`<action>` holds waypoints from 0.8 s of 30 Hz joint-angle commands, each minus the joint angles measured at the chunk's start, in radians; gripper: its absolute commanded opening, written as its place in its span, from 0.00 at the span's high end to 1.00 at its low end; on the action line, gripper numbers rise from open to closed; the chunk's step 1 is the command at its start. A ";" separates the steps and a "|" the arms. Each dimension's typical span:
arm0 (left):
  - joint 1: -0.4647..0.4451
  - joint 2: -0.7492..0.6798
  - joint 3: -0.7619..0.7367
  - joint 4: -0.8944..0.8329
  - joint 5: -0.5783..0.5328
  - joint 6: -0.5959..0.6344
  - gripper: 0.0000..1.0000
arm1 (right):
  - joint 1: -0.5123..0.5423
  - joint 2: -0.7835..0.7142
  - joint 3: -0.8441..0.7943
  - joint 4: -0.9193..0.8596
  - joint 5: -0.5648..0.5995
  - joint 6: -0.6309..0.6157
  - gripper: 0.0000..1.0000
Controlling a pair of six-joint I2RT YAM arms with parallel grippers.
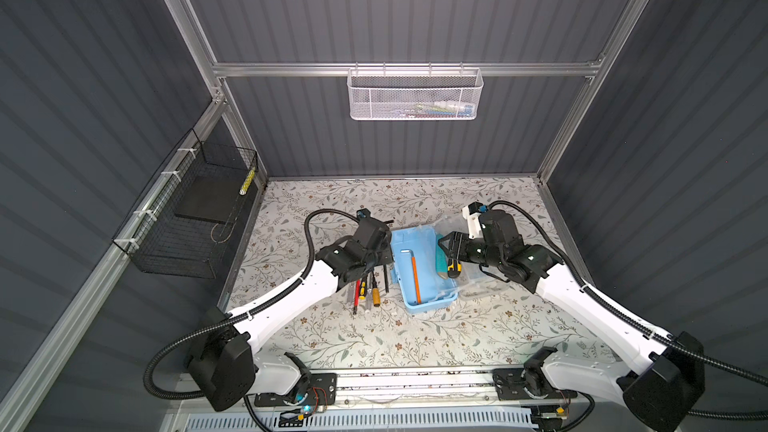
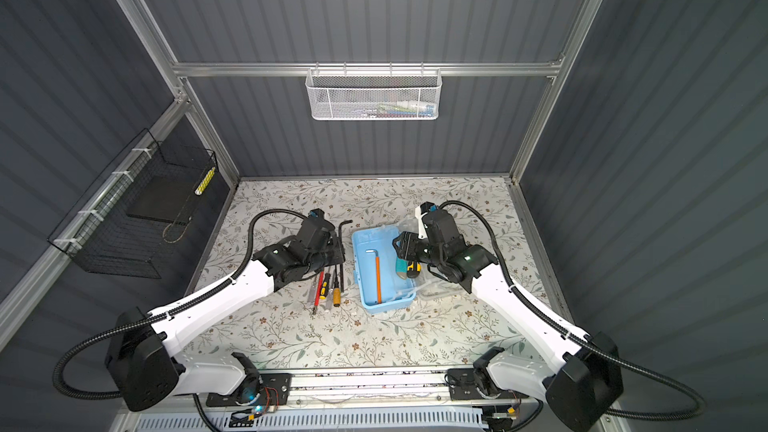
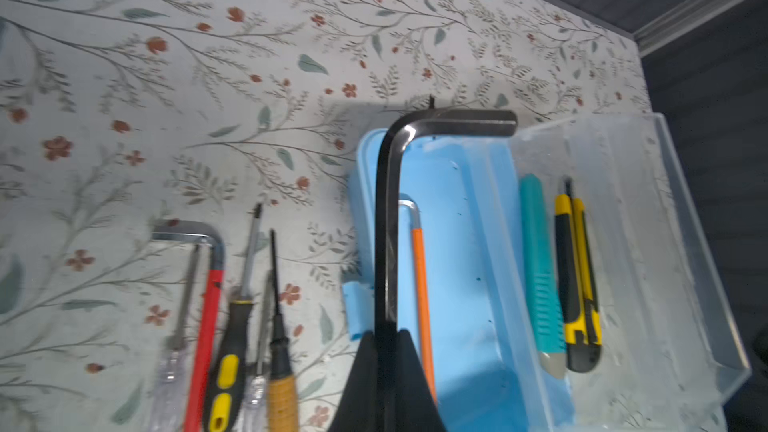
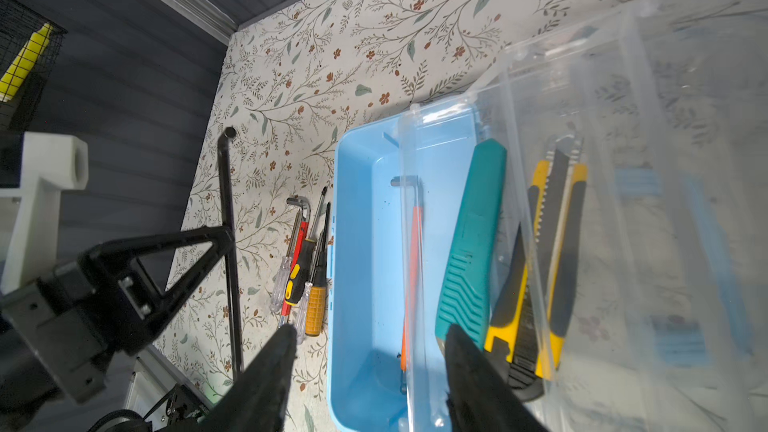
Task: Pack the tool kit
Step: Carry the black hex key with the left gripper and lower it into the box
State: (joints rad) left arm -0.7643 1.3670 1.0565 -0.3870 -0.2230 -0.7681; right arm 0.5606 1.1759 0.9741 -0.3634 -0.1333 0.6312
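The light-blue box [image 1: 405, 280] [image 2: 365, 284] lies open mid-table, its clear lid [image 1: 478, 284] [image 4: 623, 139] swung out to the right. An orange hex key [image 1: 415, 276] [image 3: 422, 305] rests inside. The teal tool [image 3: 540, 268] [image 4: 473, 243] and the yellow-black utility knife [image 3: 577, 284] [image 4: 552, 263] appear to lie in the lid by the box's right rim. My left gripper [image 3: 384, 332] [image 2: 336, 257] is shut on a large black hex key [image 3: 386, 222] [image 4: 227, 222] just left of the box. My right gripper [image 4: 370, 332] [image 1: 442, 245] hangs open over the box's right side, holding nothing.
A row of small screwdrivers [image 1: 368, 288] [image 3: 232, 326] and a red-sleeved hex key [image 3: 208, 305] lies on the floral table left of the box. A white mesh basket [image 1: 415, 97] hangs on the back wall. A black wire basket [image 1: 191, 218] hangs on the left wall.
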 commanded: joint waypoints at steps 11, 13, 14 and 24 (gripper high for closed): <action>-0.054 0.267 0.124 0.157 0.017 -0.109 1.00 | -0.043 -0.050 -0.065 -0.002 0.001 0.002 0.42; -0.056 0.296 0.146 0.139 0.010 -0.118 1.00 | -0.048 -0.081 -0.075 0.000 -0.001 0.004 0.42; -0.058 0.312 0.157 0.128 0.000 -0.122 1.00 | -0.051 -0.086 -0.081 0.002 -0.005 0.005 0.42; -0.082 0.423 0.214 0.009 -0.070 -0.196 1.00 | -0.077 -0.116 -0.126 0.021 -0.024 0.001 0.41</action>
State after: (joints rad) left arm -0.8387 1.7737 1.2453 -0.3233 -0.2649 -0.9268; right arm 0.4919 1.0779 0.8673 -0.3538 -0.1432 0.6315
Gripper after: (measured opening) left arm 0.092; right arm 0.586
